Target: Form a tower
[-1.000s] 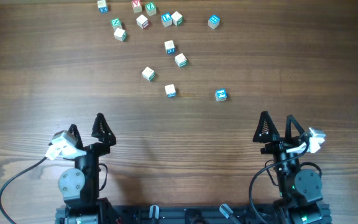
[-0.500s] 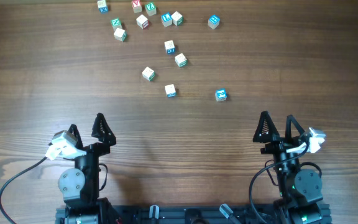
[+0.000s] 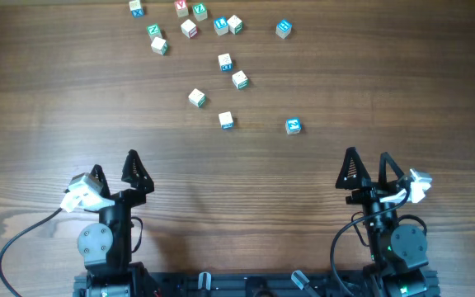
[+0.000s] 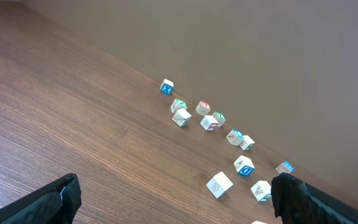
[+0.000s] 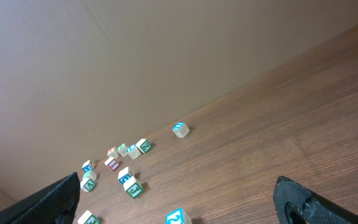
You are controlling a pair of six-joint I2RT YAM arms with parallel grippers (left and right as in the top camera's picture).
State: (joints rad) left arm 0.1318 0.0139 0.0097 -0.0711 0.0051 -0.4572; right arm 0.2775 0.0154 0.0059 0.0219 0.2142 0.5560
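Left gripper (image 3: 115,165) stands wide open and empty at the near edge; pale wooden letter cubes (image 3: 225,61) (teal, blue, a few red faces) lie scattered singly across the table's (image 3: 56,99) far middle, none stacked; right gripper (image 3: 368,157) likewise gapes empty

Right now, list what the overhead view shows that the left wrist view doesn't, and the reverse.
Only overhead: the right arm, its jaws open, and the body of the left arm. Only left wrist: the plain wall behind the table. Both: the left jaws standing open, the wooden table, and the loose cubes scattered far from the arms. No tower stands in either.
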